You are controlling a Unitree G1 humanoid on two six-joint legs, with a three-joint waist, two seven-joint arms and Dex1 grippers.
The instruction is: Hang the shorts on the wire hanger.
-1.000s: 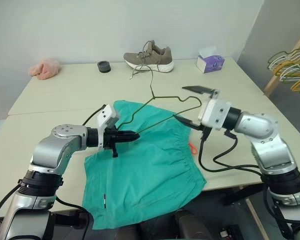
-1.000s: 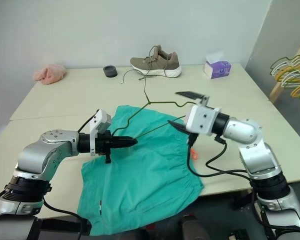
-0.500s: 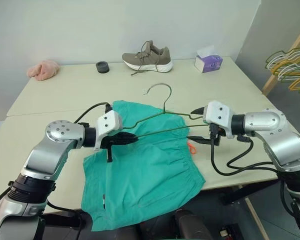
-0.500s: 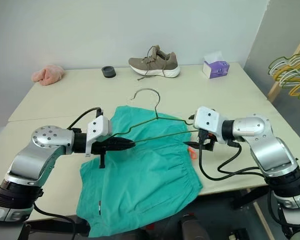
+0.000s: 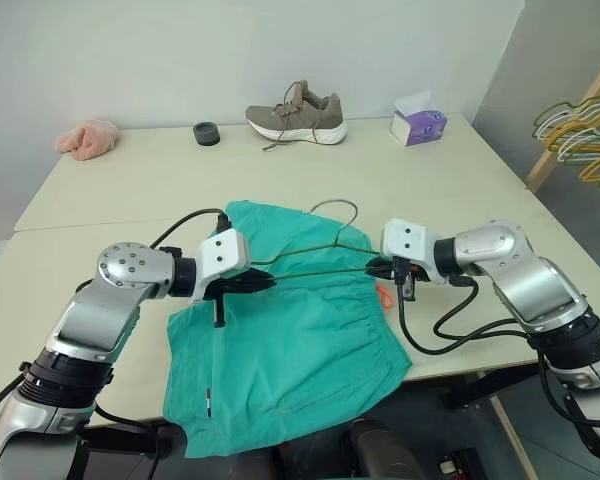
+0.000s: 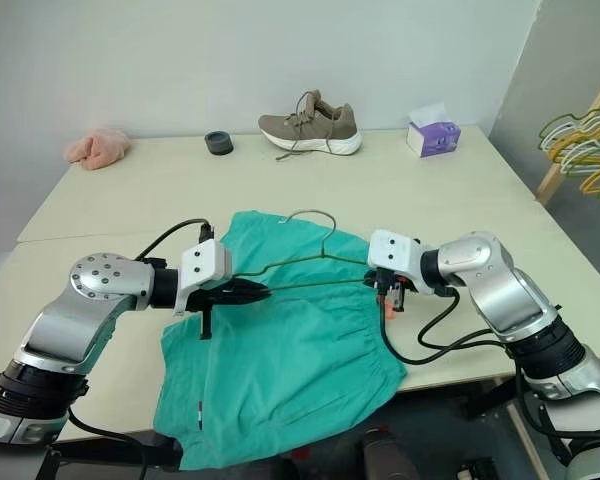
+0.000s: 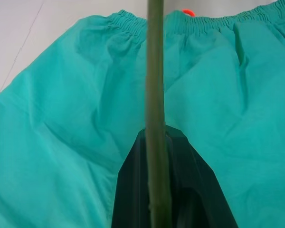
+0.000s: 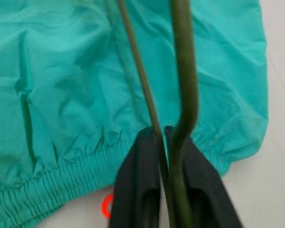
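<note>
Left fingers [image 5: 260,283] and right fingers [image 5: 376,268], both clamped on opposite ends of the hanger [image 5: 315,262], held just above the shorts [image 5: 290,350].

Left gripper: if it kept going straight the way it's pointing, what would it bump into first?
Probably the shorts. The left gripper, shut on the hanger, tilts down over the green cloth, which lies ahead of its fingers in the wrist view. Depth is hard to judge, so this is a guess.
</note>
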